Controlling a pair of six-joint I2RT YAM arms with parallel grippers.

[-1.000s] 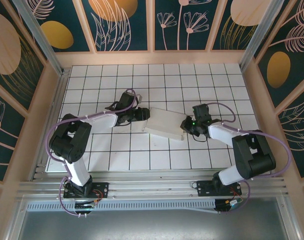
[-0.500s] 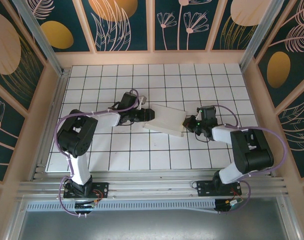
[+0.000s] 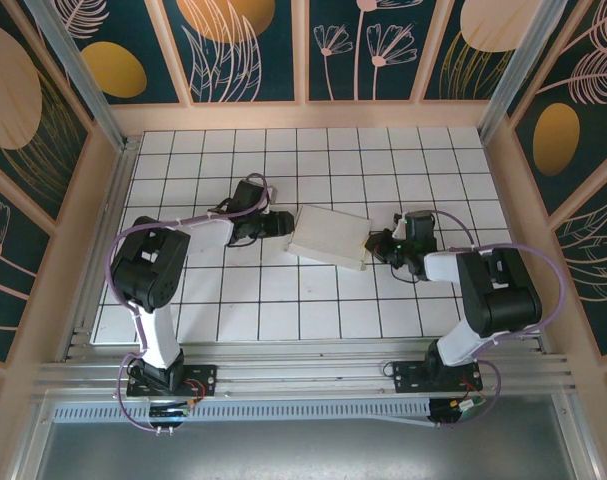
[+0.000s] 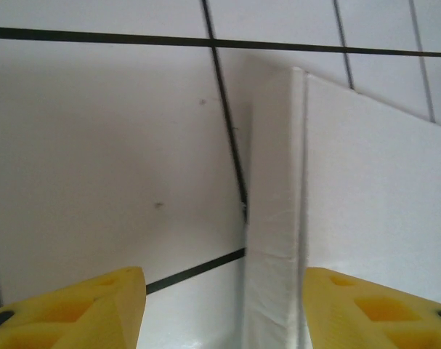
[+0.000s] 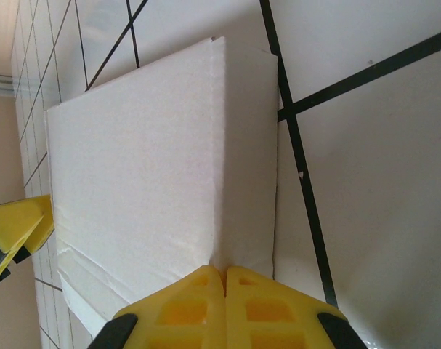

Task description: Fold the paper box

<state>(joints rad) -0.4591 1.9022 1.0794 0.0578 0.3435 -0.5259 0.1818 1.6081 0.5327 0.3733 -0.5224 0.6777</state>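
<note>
left to right. my left end effector (image 3: 286,226) (image 4: 224,313) sits low over the white surface with black grid lines (image 3: 233,300), right at the left side of the white thin-cardboard paper box (image 3: 329,237) (image 4: 373,182). jaws stand wide apart, holding nothing. in the wrist view the box's left side wall runs up between my two yellow fingers (image 4: 75,305). one finger is over bare surface, the other over the box top. can't tell if either touches the card.

the box lies flat and closed near the middle of the surface, between both end effectors, skewed a bit to the grid lines. plain white, unmarked.

my right end effector (image 3: 375,244) (image 5: 224,291) is at the box's right side, fingers closed tight against each other, nothing pinched between them. the closed tips point at the box's side wall (image 5: 245,145) and sit right at it. contact or not, i can't tell. past the far edge of the box top (image 5: 147,182) a yellow finger (image 5: 17,222) of the left end effector shows.
</note>
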